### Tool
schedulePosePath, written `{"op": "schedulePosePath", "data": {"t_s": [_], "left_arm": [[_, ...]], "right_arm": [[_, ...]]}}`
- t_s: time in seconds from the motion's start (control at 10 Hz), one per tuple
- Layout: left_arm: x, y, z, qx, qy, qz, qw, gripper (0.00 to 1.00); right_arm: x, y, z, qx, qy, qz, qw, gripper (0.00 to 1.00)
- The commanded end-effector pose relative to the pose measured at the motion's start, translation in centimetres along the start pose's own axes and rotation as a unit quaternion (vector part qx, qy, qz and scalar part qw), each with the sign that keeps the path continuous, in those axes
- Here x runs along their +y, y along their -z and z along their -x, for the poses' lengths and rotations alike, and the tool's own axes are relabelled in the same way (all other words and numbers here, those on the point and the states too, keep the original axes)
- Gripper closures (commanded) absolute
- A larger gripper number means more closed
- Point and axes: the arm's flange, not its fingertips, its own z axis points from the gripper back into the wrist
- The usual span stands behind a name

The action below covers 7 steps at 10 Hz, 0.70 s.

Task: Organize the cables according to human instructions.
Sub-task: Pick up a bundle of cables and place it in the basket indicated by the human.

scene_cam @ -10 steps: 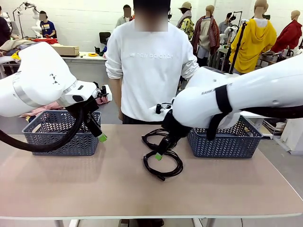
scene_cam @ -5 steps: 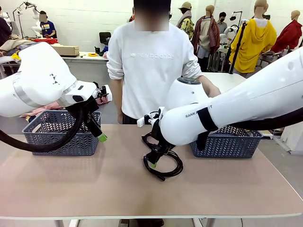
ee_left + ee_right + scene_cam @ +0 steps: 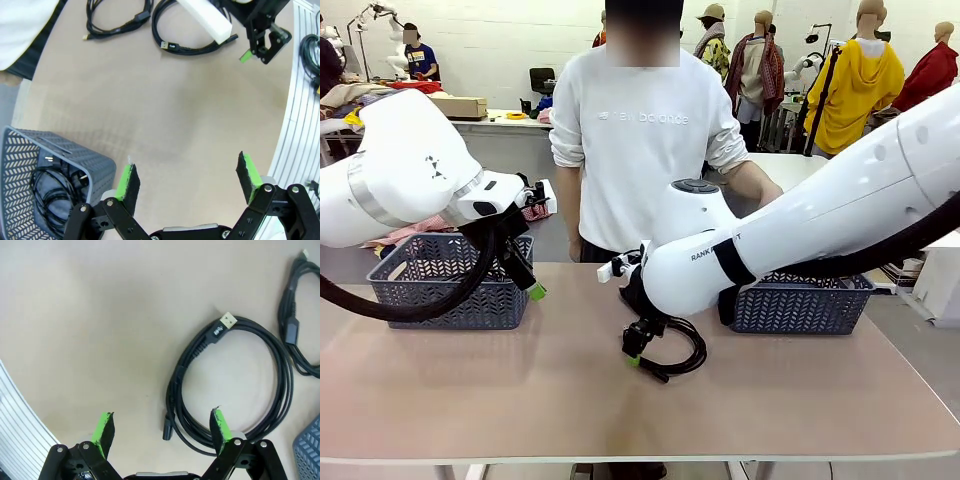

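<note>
Directly beneath the wide-open right gripper (image 3: pixel 635 352) lay a coiled cable (image 3: pixel 176 385), flat on the tan table (image 3: pixel 520 400), its loop passing under one green pad (image 3: pixel 218 422). The smooth black oval stretched away from the fingers, and its flat metal plug (image 3: pixel 226 321) pointed that way too. A second cable (image 3: pixel 295 335) lay just beside it. The left gripper (image 3: pixel 187 172), also spread wide and empty, hovered by a grey lattice basket (image 3: pixel 85 162).

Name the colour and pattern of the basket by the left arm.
Slate grey-blue basket, its openwork walls in a chevron pattern; it shows best in the front view.
</note>
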Motion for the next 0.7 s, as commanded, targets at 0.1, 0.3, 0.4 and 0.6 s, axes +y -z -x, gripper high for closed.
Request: {"op": "schedulePosePath", "data": {"t_s": [0.1, 0.3, 0.4, 0.6], "left_arm": [[0.2, -0.3, 0.0, -0.001, -0.002, -0.002, 1.000, 0.00], [0.2, -0.3, 0.0, -0.001, -0.002, -0.002, 1.000, 0.00], [0.2, -0.3, 0.0, -0.001, -0.002, -0.002, 1.000, 0.00], [0.2, -0.3, 0.0, -0.001, -0.002, -0.002, 1.000, 0.00]], "right_arm": [[-0.1, 1.6, -1.6, 0.013, -0.002, 0.014, 1.000, 0.00], [-0.6, 2.2, -1.9, 0.017, -0.001, 0.014, 1.000, 0.00], [-0.9, 2.5, -2.0, 0.022, -0.004, 0.010, 1.000, 0.00], [-1.2, 3.0, -2.3, 0.027, -0.006, 0.007, 1.000, 0.00]]}}
